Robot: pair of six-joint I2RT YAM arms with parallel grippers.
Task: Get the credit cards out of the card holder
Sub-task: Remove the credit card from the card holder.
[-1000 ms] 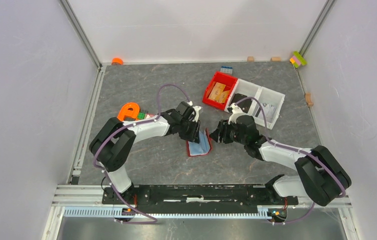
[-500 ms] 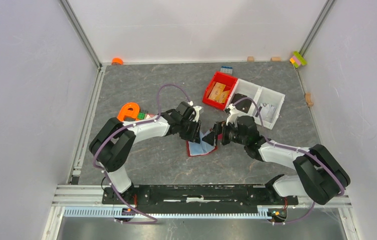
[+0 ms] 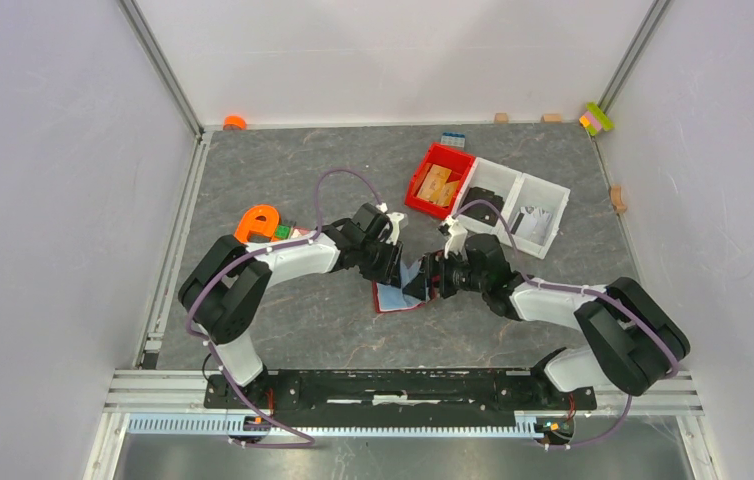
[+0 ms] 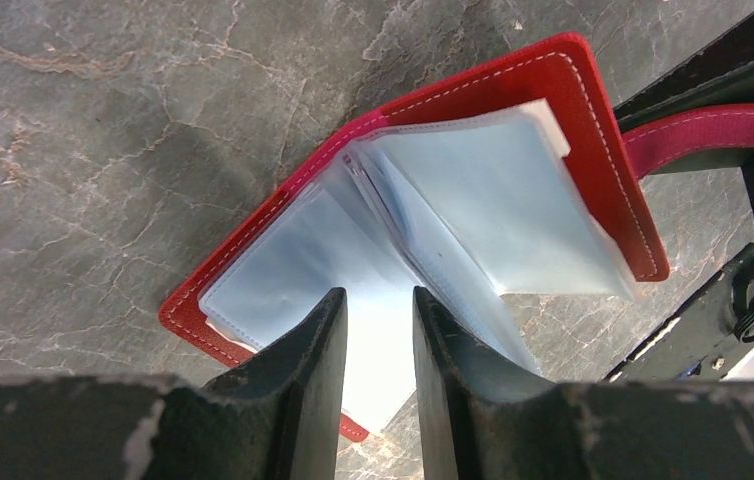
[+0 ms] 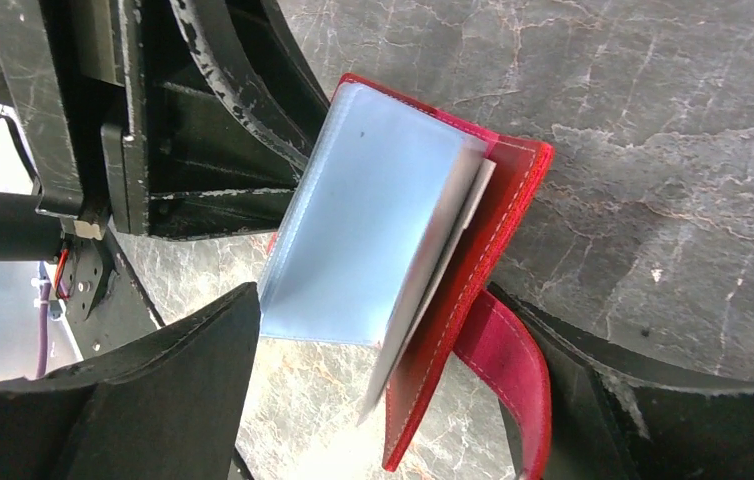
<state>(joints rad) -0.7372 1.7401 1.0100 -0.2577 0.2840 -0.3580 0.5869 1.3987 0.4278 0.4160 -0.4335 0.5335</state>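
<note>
The dark red card holder [image 3: 399, 296] lies open on the grey table between my two grippers. Its left half lies flat; its right half [image 5: 498, 250] stands tilted up. Light blue plastic sleeves [image 4: 498, 215] fill the inside, and a grey card edge [image 5: 438, 280] shows against the red cover. My left gripper [image 4: 378, 330] stands over the left half with a narrow gap between its fingers and nothing pinched. My right gripper [image 5: 383, 400] is wide open, straddling the raised half's free edge. The red closing strap [image 5: 513, 370] lies against its right finger.
A bright red bin [image 3: 440, 181] with tan pieces and a white divided tray [image 3: 523, 205] stand behind the right arm. An orange letter shape [image 3: 256, 222] lies behind the left arm. Small blocks [image 3: 452, 139] sit near the back wall.
My right gripper has moved left up to the card holder and opened wider. The holder's right half now stands between its fingers. The left gripper has stayed put.
</note>
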